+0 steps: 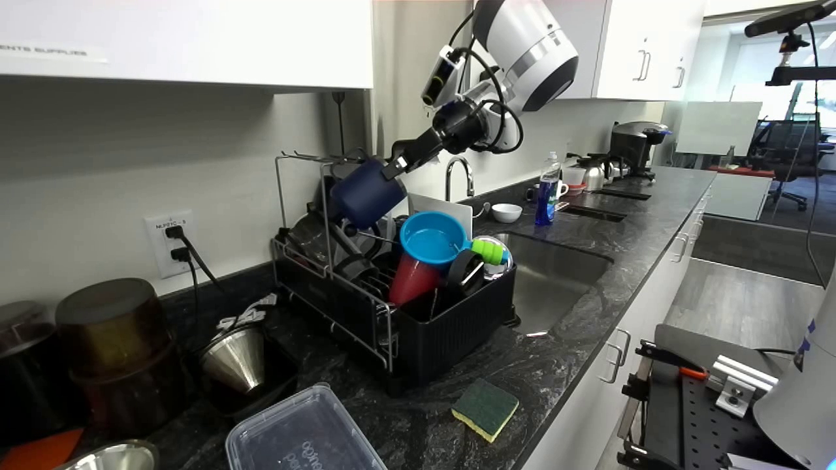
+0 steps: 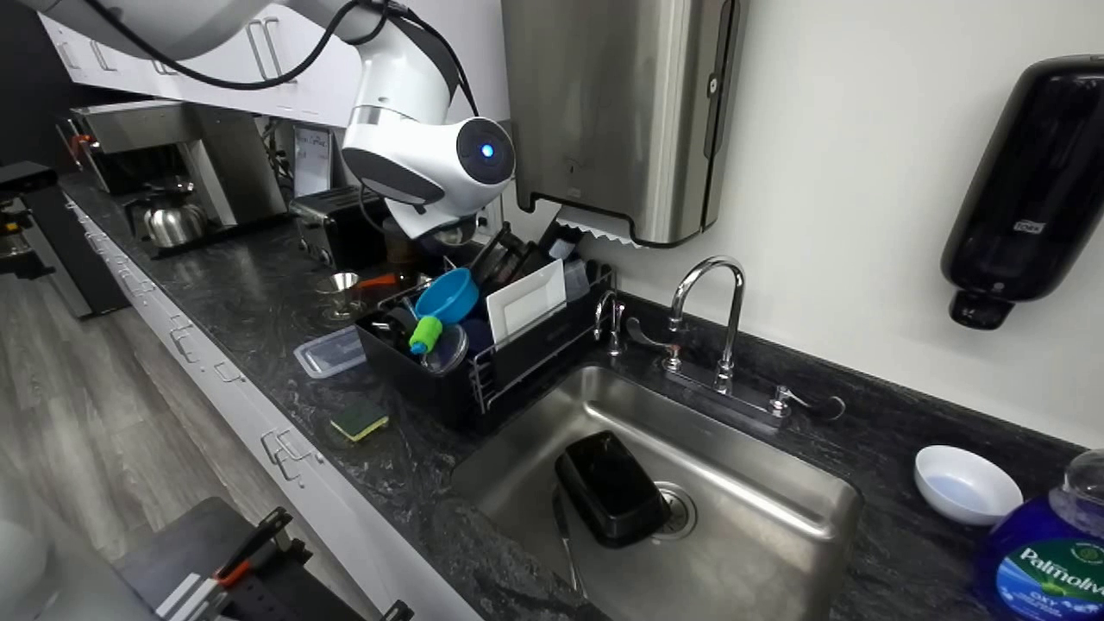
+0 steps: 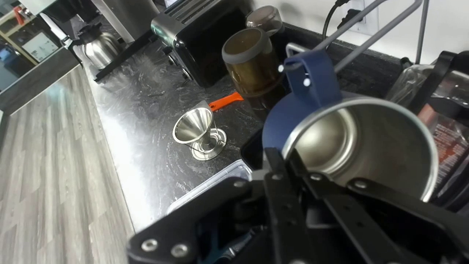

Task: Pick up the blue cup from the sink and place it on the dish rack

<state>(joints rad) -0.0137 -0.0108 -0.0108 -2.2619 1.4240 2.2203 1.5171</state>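
Note:
The blue cup is a dark blue mug with a bare steel inside. My gripper is shut on its rim and holds it tilted over the back part of the dish rack. In the wrist view the fingertips pinch the rim of the cup, with one finger inside and one outside. Its handle points up, near the rack's wire frame. I cannot tell whether the cup touches the rack. The rack also shows in an exterior view, where the cup and the fingers are hidden.
The rack holds a light blue pot with a green handle, a red cup, a white plate and dark containers. The sink holds a black tub. A sponge and a plastic container lie near the rack.

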